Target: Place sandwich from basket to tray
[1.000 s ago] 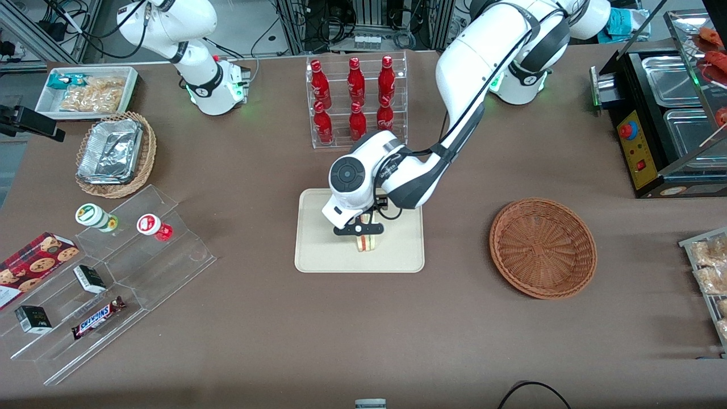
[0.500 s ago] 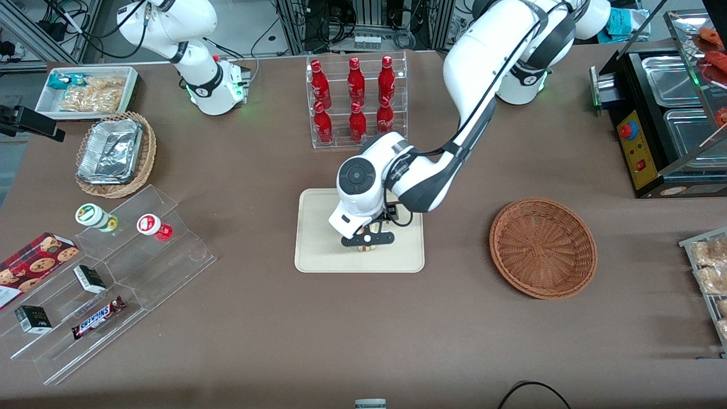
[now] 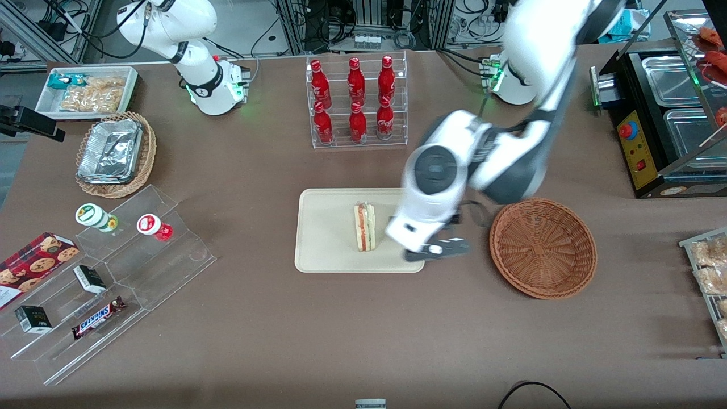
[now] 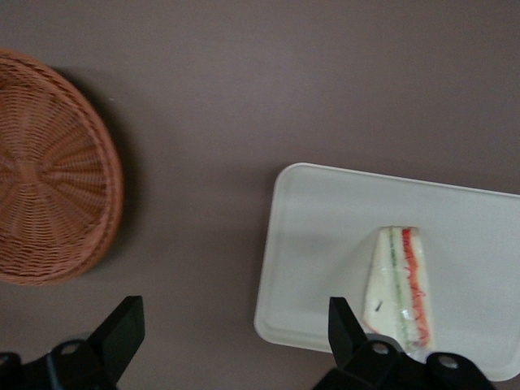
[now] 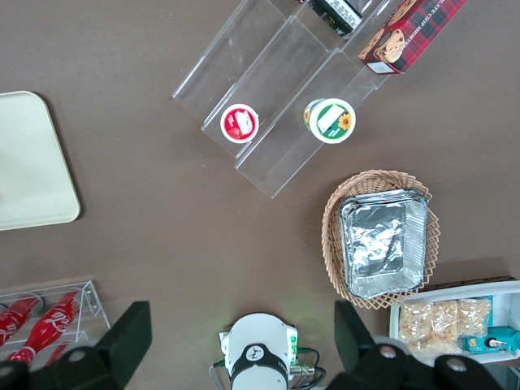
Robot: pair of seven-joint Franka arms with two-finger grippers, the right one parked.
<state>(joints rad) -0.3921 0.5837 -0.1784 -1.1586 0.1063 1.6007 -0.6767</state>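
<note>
The one clear word is "SNICKERS", printed in white on the brown candy bar (image 3: 97, 317) that lies on the lowest step of the clear acrylic riser (image 3: 108, 278). The red bottles (image 3: 353, 96) in the clear rack carry white script too small to read. The gripper (image 3: 437, 250) hangs unmarked over the tray's (image 3: 326, 250) edge.

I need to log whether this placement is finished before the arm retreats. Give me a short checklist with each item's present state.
1. Sandwich lies on the tray: ok.
2. Sandwich fully inside the tray's rim: ok.
3. Basket holds nothing: ok.
4. Gripper open and free of the sandwich: ok.
5. Gripper raised, over the tray's edge nearest the basket, with a gap to the sandwich: ok.
6. Tray flat on the table: ok.
</note>
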